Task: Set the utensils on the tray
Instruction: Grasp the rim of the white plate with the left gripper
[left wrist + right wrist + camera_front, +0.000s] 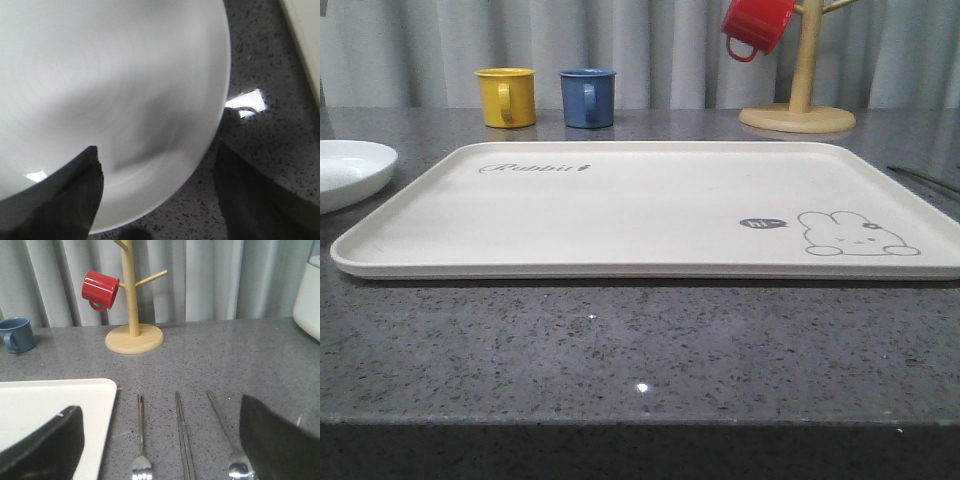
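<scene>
tray: cream, rectangular, low rim, rabbit drawing and "hi" bubble at one corner, "rabbit" script at another. lies flat on the grey speckled countertop. nothing on it yet.

fork: silver, four tines, lying on the countertop just beside the tray's edge, apart from it.

chopsticks: flat silver pair, lying side by side between fork and spoon.

spoon: silver, oval bowl partly hidden behind one dark finger. all three utensils lie roughly parallel, near each other, none touching.

right gripper: hangs above the utensils, jaws spread wide, empty; fork and chopsticks sit between the fingers.

left gripper: over the white plate, jaws wide apart, holding nothing. the picture here is soft, so its height above the plate cannot be told.

other items: red mug hung on a wooden mug tree; yellow mug and blue mug behind the tray; a white appliance, probably a kettle, at the back.

task status: not begun, judged by the bare tray.

risks: the utensils are thin and flat on a hard surface, so the fingers may slide over one or nudge its neighbour askew. closing over the pair could take one chopstick and leave the other. a long piece gripped off-centre may tip and catch the tray rim.
</scene>
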You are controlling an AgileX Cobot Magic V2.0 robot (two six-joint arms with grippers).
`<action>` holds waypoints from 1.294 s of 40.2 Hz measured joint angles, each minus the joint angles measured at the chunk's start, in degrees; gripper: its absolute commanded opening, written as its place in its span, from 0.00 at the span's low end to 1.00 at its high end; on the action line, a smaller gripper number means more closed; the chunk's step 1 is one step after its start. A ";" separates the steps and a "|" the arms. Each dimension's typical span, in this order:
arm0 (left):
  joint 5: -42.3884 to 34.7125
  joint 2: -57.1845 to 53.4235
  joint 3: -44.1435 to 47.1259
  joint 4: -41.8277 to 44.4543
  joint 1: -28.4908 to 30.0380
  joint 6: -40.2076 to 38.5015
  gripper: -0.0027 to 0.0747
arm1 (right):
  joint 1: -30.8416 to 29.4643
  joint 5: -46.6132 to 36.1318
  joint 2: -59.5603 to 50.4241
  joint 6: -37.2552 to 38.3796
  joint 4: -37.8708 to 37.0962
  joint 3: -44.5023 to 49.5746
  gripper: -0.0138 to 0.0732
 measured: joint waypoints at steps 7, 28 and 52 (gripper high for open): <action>0.00 2.31 -0.10 0.00 0.00 1.31 0.59 | 0.00 0.00 0.00 0.00 0.00 0.00 0.91; -0.73 4.09 -0.72 0.83 -0.09 3.95 0.01 | 0.00 0.00 0.00 0.00 0.00 0.00 0.91; 11.17 -2.33 -12.52 5.28 -5.23 2.18 0.01 | 0.00 0.00 0.00 0.00 0.00 0.00 0.91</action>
